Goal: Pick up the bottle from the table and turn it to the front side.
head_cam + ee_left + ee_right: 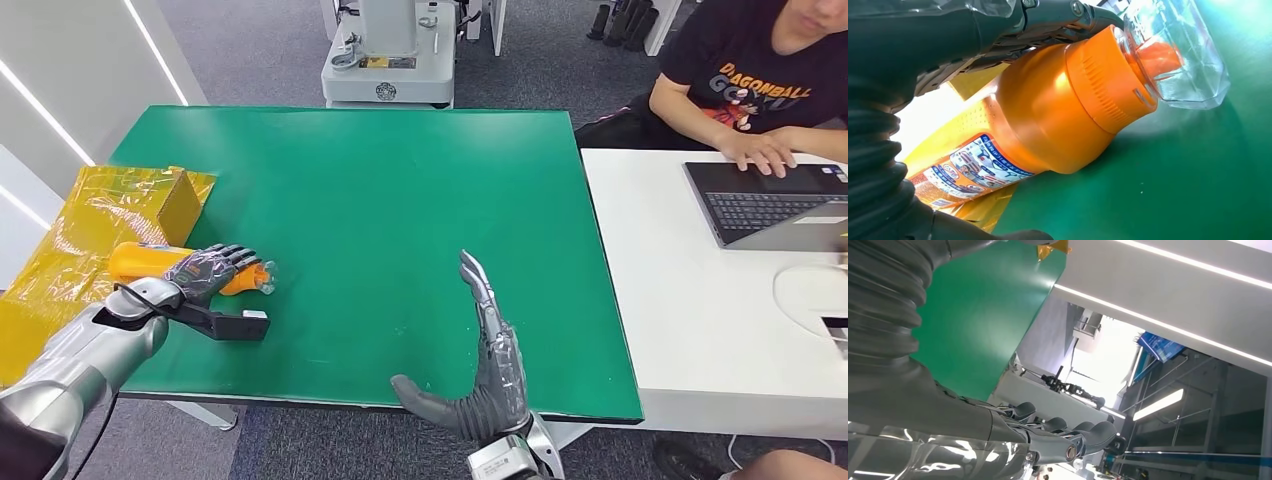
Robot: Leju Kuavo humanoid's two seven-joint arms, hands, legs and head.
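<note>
We see a cardboard box covered in shiny yellow tape lying on the left end of the green table [400, 200]. To the right, touching that table's edge, stands a white desk [690, 330] with an open laptop [765, 205] on it. A person in a black printed T-shirt [765, 75] sits at the far right, one hand on the keyboard. Beyond the far edge stands a white machine base [388, 60] on the grey carpet.
</note>
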